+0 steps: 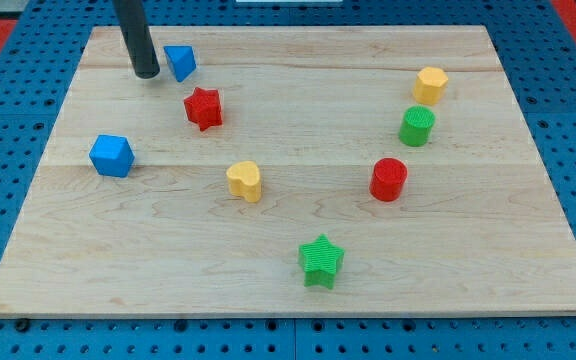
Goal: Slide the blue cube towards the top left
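Progress looks slight: blue cube (111, 155) sits at the board's nine o'clock edge, untouched, while my tip (147, 73), bare and holding nothing, rests beside the blue triangular block (180, 62) at eleven o'clock.

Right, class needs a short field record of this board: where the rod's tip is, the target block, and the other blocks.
tip: my tip near the view's top left, just left of the blue triangular block
target: blue cube, left side, apart from the tip
stars: red star; green star
others: yellow heart; red cylinder; green cylinder; yellow block
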Controlling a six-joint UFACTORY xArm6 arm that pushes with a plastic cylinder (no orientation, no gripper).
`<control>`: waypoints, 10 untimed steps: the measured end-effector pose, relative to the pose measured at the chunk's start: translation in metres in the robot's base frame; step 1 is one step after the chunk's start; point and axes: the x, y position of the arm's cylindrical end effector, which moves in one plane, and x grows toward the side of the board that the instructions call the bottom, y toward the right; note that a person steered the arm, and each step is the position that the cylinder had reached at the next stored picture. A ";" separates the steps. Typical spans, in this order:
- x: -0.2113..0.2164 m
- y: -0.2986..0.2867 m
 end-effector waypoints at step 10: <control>0.127 -0.020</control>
